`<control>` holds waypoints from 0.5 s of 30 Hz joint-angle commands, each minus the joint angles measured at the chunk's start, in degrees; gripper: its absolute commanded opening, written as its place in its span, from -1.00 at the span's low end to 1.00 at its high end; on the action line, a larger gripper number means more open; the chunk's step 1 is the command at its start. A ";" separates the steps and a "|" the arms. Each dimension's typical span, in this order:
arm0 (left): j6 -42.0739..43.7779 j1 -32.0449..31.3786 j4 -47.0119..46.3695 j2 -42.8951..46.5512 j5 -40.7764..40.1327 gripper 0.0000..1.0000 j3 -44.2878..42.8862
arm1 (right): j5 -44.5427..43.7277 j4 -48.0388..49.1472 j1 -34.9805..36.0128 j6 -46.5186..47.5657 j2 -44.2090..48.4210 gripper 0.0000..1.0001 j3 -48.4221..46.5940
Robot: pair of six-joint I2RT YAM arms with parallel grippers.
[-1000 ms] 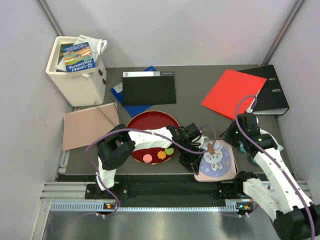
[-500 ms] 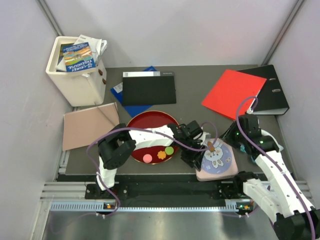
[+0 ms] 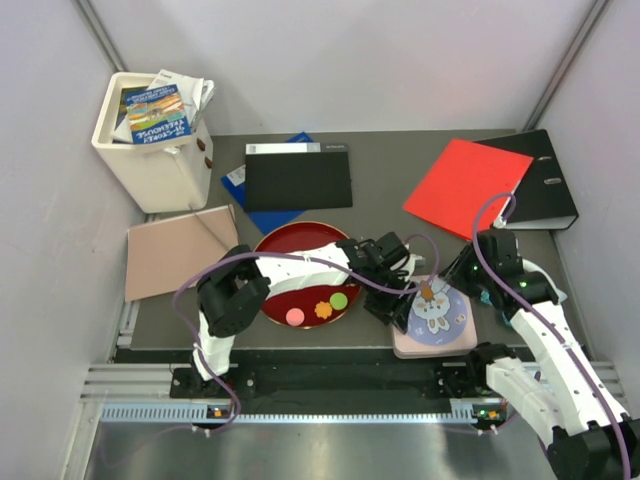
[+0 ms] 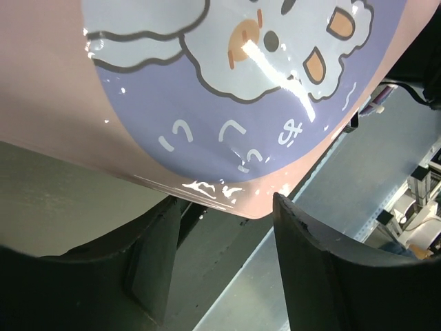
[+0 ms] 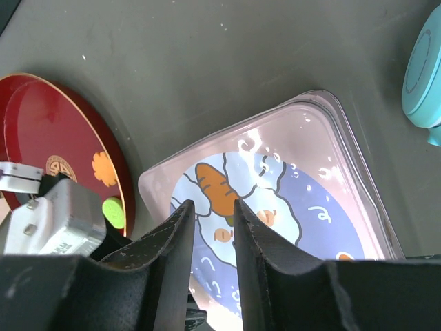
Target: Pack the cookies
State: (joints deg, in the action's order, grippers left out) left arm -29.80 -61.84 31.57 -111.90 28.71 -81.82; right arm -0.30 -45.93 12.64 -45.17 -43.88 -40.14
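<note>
Top view gives you two containers near the arms. A round glossy red lacquer tray (image 3: 292, 250) holds at least four cookies, three of them in view along its near rim: a pink round cookie (image 3: 295, 316) at 6 o'clock, an orange flower-shaped cookie (image 3: 323, 309) at 5 o'clock, and a green round cookie (image 3: 340, 300) between 4 and 5 o'clock. At 4 o'clock from the tray sits a square pale-pink plastic box (image 3: 402, 348). Its lid is on, printed with a rabbit and carrot on a purple disc, so you cannot see what is inside. A white bin (image 3: 150, 165) at the far left corner holds booklets.

Your left claw (image 4: 226, 207) reaches across the tray to the box. Its jaws are spread wide and hold nothing, with the box's edge just beyond the tips. The cookies lie at 9 o'clock from it in the top view, the green one nearest.

Your right claw (image 5: 211, 205) hangs over the carrot print, jaws parted only narrowly and holding nothing. It does not touch the lid. From its camera the orange and green cookies sit at 9 o'clock on the tray, and a teal round object (image 5: 424, 69) lies at 2 o'clock.
</note>
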 commanded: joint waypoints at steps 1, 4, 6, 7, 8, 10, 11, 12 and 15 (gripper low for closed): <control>1.41 1.02 1.12 3.17 -1.37 0.22 -3.08 | -0.41 0.84 0.54 0.26 0.81 -0.39 -0.38; 1.41 1.37 1.74 3.88 -1.72 0.25 -3.26 | -0.67 0.84 0.54 -0.53 0.81 -0.37 0.50; 1.50 1.72 2.18 4.40 -1.90 0.26 -3.26 | -0.76 0.84 0.54 -1.06 0.90 -0.36 1.20; 1.41 1.73 2.26 4.84 -1.99 0.27 -3.17 | -0.85 0.76 0.54 -1.41 0.99 -0.35 1.38; 1.33 1.81 2.53 5.19 -2.60 0.27 -2.99 | -1.02 0.67 0.54 -1.50 1.07 -0.35 1.47; 0.80 2.34 2.62 6.59 -3.48 0.27 -2.03 | -1.72 0.32 0.54 -1.68 1.25 -0.33 1.38; 0.54 2.52 2.44 7.04 -4.09 0.28 -1.33 | -2.07 0.14 0.54 -1.68 1.25 -0.32 1.12; 0.19 3.13 1.66 7.57 -4.80 0.28 -0.54 | -2.60 -0.21 0.54 -1.68 1.25 -0.31 0.86; -1.92 4.71 0.16 9.68 -6.11 0.28 3.24 | -3.30 -0.56 0.45 -1.68 1.16 -0.30 -0.02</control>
State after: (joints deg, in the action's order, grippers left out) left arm -30.04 -59.20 33.32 -107.57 25.30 -81.76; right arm -1.45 -46.37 12.64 -46.33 -43.46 -38.54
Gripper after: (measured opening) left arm 0.638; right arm 0.346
